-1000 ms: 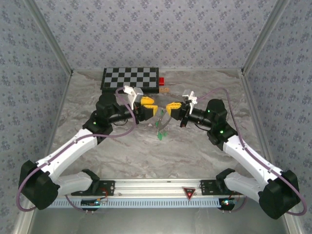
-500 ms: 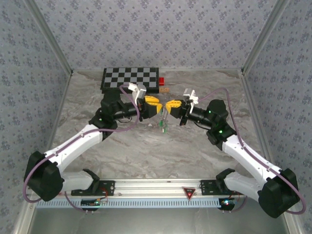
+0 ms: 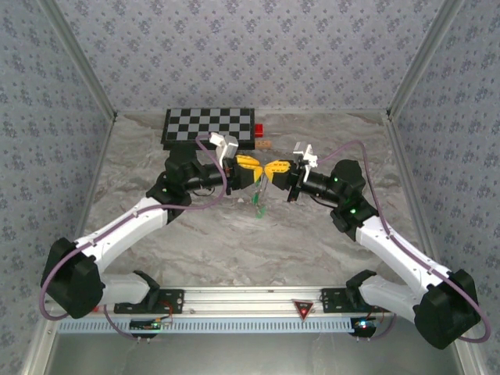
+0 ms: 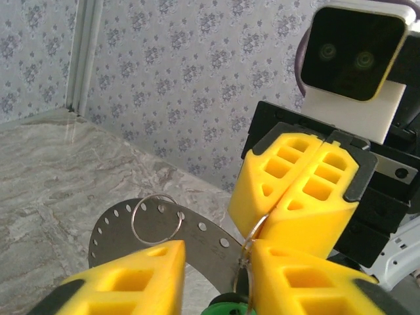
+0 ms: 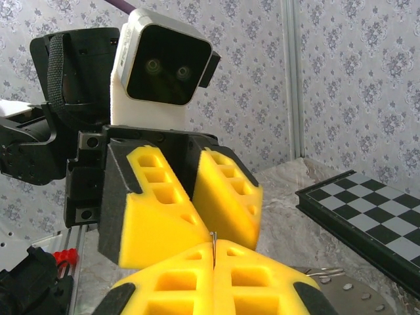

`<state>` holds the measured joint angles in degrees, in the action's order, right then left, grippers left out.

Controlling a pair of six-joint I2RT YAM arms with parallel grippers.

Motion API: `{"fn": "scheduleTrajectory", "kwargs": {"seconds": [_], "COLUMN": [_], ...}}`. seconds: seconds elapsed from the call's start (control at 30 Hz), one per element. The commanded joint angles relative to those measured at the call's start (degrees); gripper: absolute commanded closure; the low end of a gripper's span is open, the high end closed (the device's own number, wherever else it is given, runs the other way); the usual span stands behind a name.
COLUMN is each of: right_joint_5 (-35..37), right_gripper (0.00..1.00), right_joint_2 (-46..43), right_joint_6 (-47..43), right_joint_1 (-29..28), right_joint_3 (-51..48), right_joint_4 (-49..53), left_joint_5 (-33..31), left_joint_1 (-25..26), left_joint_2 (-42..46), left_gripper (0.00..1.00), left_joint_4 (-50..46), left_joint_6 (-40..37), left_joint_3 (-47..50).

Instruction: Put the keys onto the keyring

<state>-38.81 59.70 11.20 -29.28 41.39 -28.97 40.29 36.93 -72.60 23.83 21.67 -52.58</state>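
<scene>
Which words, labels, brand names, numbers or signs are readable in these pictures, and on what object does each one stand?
No text is readable in these views.
A red triangular sticker stands on the rail at the near edge: it is a sign, but its mark is too small to read.
The chessboard shows plain squares, with no visible letters or numbers.

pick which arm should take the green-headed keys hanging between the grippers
Left, probably: left gripper is open astride the thin wire loop above the green-headed keys; right gripper is shut on it.
</scene>
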Motion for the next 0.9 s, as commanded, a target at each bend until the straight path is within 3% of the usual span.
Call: {"fn": "scheduleTrajectory", "kwargs": {"seconds": [0.0, 0.23, 0.37, 0.43, 0.63, 0.7, 0.77, 0.87], "right_joint_5": [-0.83, -0.88, -0.91, -0.85, -0.27, 0.45, 1.7, 3.17], "right_gripper": [1.0, 1.0, 1.0, 1.0, 1.0, 0.92, 0.73, 0.69], "right_joint_2": [-0.02, 0.24, 0.24, 0.24, 0.07, -0.19, -0.6, -1.08], "right_joint_6": [0.87, 1.02, 1.08, 1.18, 0.88, 0.73, 0.49, -0.32], "right_joint_1": [-0.37, -0.52, -0.52, -0.47, -0.43, -0.39, -0.42, -0.33], "right_joint_3": [0.34, 0.41, 0.39, 0.29, 0.09, -0.01, -0.16, -0.65], "right_joint_4": [-2.95, -3.3, -3.31, -3.26, -2.32, -1.52, -0.39, 0.87], "left_joint_5": [1.54, 3.7, 3.74, 3.79, 2.47, 1.79, 1.01, -0.04], "left_joint_1": [0.43, 1.1, 1.12, 1.14, 1.11, 1.1, 0.93, 0.25], "left_joint_2": [0.0, -0.35, -0.34, -0.26, 0.5, 0.95, 1.31, 1.89], "left_gripper": [0.72, 0.74, 0.84, 0.95, 1.0, 1.0, 1.0, 1.0], "left_joint_4": [2.02, 1.77, 1.14, 1.13, -1.43, -3.09, -4.88, -8.04], "left_joint_6": [-0.22, -1.34, -1.8, -1.94, -3.92, -5.1, -6.42, -8.03], "left_joint_3": [-2.18, -2.26, -2.3, -2.22, -2.53, -2.67, -2.94, -3.38]}}
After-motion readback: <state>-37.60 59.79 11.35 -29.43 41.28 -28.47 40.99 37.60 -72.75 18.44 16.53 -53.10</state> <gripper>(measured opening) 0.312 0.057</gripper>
